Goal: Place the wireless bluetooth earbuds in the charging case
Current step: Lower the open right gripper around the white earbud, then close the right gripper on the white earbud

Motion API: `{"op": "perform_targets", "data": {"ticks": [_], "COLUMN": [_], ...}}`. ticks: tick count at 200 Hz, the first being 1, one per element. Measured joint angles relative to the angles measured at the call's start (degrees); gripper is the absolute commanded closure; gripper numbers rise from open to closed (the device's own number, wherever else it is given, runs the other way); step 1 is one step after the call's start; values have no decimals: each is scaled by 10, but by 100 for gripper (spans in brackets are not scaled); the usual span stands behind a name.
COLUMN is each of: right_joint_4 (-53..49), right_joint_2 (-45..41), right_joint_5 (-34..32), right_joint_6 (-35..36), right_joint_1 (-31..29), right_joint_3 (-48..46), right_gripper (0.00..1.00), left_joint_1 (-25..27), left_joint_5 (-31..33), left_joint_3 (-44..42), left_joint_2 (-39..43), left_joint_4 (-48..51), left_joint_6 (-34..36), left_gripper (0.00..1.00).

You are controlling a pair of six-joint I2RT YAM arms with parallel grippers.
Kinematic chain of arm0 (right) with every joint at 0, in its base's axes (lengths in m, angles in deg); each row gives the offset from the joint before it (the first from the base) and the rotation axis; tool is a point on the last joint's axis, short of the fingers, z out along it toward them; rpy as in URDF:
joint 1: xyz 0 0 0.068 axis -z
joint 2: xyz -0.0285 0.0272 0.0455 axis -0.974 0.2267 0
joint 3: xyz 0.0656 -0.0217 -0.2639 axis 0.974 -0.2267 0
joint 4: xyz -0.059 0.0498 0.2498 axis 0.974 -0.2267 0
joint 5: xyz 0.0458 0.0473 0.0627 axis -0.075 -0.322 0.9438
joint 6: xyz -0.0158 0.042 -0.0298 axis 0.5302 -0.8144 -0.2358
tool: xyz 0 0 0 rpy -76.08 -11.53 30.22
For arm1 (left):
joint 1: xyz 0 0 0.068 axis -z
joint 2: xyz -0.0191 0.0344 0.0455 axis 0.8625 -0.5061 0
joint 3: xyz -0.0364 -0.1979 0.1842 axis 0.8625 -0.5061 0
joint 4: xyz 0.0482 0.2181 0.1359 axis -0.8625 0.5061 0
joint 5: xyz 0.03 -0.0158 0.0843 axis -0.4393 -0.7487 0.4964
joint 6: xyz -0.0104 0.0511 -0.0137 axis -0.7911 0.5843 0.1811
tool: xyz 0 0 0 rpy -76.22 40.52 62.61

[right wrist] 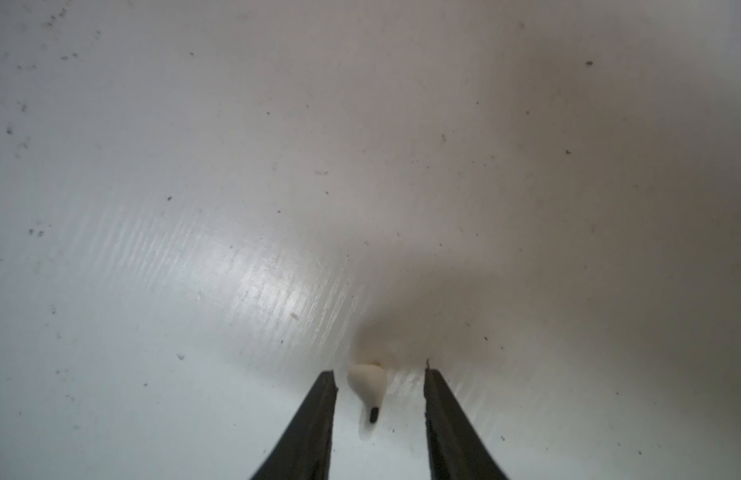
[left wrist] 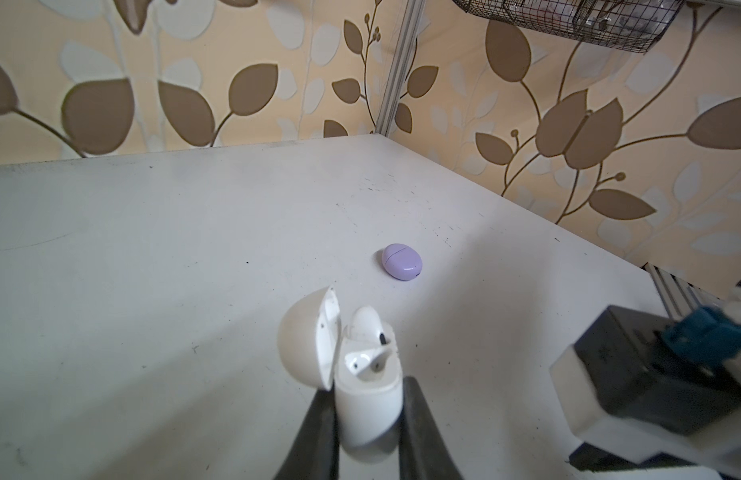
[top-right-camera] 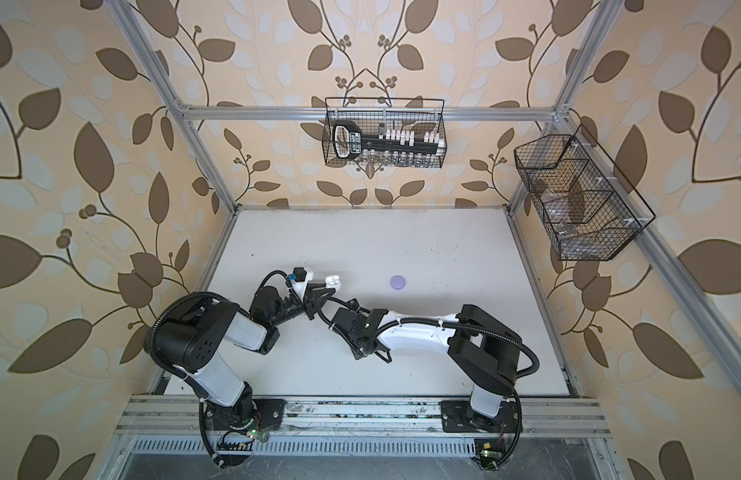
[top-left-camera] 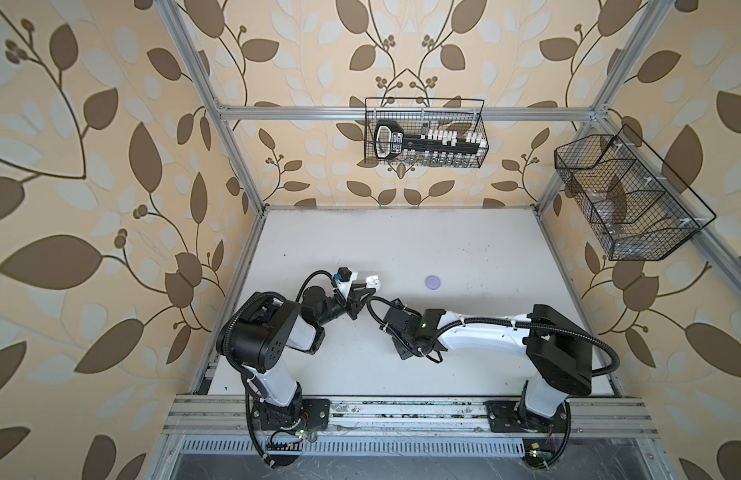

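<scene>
White, glossy plastic: the earbud point(right wrist: 366, 390) lies loose on the surface point(right wrist: 235, 208) between the right jaws, which stand apart on either side without touching it. It looks light, hard and slippery, so it may squirt out. You should pinch it across the bulb, not the thin stem. The left jaws are clamped on the body of the charging case point(left wrist: 370, 415), whose lid is hinged back.

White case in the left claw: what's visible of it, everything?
The white charging case is glossy, rounded plastic, clamped upright by its base in the left claw. Its domed lid is hinged wide open. One white earbud stands in one well; the other well looks empty.
</scene>
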Motion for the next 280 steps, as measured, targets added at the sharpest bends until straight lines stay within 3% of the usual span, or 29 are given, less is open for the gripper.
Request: {"op": "perform_targets", "data": {"ticks": [143,280], "right_joint_4": [2,7], "right_joint_2": [21,27], "right_joint_5": [11,15], "right_joint_6": [-41,-46], "right_joint_1": [1,4], "right_joint_3": [0,0], "right_gripper": [65,73], "left_joint_1": [0,0], "left_joint_5": [0,0], "left_joint_3": [0,0], "left_joint_2": [0,0], "left_joint_4": [0,-1], "left_joint_6": [0,0], "left_gripper": [81,81]}}
